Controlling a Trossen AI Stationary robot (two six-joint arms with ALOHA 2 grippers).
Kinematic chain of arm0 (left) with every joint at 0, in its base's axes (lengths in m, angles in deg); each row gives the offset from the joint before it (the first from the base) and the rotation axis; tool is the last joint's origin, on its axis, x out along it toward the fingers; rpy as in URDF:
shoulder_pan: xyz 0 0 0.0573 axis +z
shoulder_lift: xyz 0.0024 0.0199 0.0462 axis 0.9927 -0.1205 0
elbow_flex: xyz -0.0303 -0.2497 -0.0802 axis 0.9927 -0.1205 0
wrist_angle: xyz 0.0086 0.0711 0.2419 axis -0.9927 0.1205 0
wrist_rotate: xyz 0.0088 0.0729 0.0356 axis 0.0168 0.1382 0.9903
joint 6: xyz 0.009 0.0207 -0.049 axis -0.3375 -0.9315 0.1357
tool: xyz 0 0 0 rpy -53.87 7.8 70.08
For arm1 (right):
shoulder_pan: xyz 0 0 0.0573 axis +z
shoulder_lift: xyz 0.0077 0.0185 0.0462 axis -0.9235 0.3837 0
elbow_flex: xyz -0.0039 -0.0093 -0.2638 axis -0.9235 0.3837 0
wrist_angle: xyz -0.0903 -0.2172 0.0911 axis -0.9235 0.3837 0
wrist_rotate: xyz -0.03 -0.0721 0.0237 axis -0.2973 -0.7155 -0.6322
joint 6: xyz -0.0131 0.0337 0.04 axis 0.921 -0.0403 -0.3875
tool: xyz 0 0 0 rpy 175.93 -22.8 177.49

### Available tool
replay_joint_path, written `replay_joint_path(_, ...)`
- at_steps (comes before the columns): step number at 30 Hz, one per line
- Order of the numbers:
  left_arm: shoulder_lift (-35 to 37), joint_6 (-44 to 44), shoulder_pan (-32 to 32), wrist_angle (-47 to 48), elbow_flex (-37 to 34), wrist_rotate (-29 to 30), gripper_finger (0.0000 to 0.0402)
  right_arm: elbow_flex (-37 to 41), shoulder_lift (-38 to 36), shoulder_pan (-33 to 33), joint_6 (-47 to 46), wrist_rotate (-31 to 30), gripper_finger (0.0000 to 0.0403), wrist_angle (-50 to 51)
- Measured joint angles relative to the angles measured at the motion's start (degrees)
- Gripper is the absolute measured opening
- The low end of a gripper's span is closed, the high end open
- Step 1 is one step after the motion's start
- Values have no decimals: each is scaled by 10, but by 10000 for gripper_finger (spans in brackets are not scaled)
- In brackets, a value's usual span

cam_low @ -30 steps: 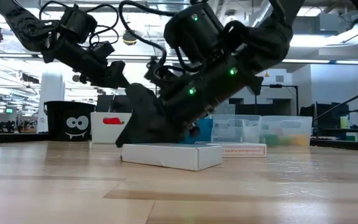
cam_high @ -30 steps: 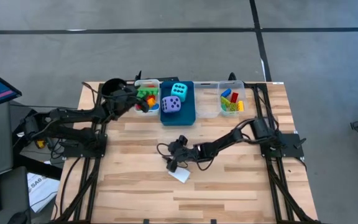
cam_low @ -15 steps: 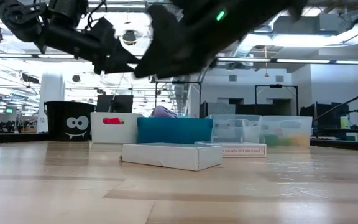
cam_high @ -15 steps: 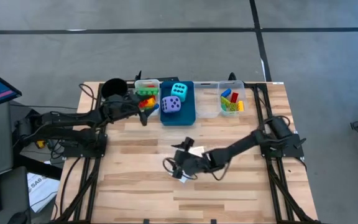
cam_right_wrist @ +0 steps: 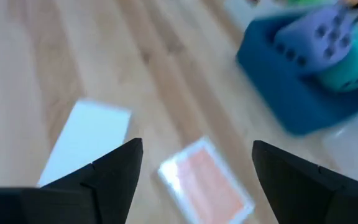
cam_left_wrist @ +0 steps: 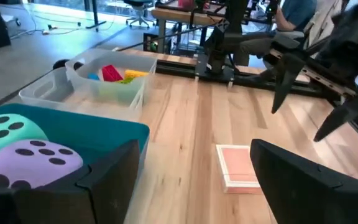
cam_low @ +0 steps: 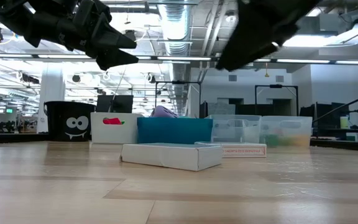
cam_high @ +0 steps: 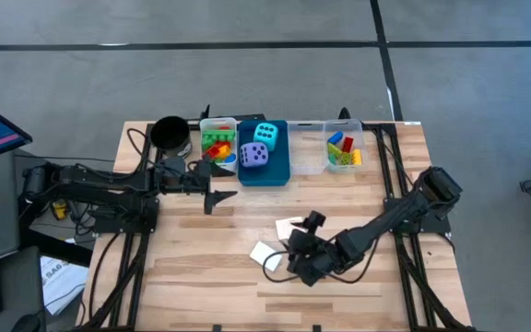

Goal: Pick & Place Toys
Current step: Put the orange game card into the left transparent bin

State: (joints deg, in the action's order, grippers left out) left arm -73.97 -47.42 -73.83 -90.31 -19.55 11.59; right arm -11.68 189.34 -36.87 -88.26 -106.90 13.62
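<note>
Table: two small boxes lie mid-board, apart from the bins. Right gripper hovers open, empty, above them; low boxes risk fingers skidding off. Left gripper open, empty, near bins; dice already binned.

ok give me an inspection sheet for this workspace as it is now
surface: wooden table, bare planks in front
job's things: purple die and cyan die in blue bin; bricks in white bin and clear bin; two small boxes on the table
clutter: black cup at rear left
grippers: left gripper open, empty, near the bins; right gripper open, empty, above the small boxes
cables: loops along both arms
surroundings: grey floor; a person beyond the table in the left wrist view
</note>
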Motion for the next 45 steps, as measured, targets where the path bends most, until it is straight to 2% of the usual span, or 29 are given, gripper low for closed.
replay_joint_path(2, 0, -17, -1, -2, 0, 0, 298, 0, -10, -2, -19, 38, 299, 37)
replay_joint_path(6, 0, -47, 2, -11, 0, 3, 298, 0, -12, -22, -19, 118, 299, 50)
replay_joint_path(11, 0, -78, 2, -51, 0, 3, 298, 0, -10, -49, 47, 232, 299, 2)
replay_joint_path(13, 0, -89, 2, -69, 0, 3, 298, 0, -10, -59, 76, 260, 299, -11)
replay_joint_path(17, 0, -90, 2, -85, 0, 3, 298, 0, -10, -75, 122, 277, 299, -10)
replay_joint_path(22, 0, -88, 2, -84, 0, 2, 298, 0, -3, -103, 131, 329, 299, 18)
replay_joint_path(32, 0, -58, 1, -29, 0, 2, 298, 0, 2, -141, 111, 330, 299, 26)
replay_joint_path(40, 0, -31, 1, -3, 0, 1, 298, 0, 2, -142, 133, 368, 300, 35)
replay_joint_path(45, 0, -27, 1, -3, 0, 0, 298, 0, 2, -137, 147, 366, 325, 35)
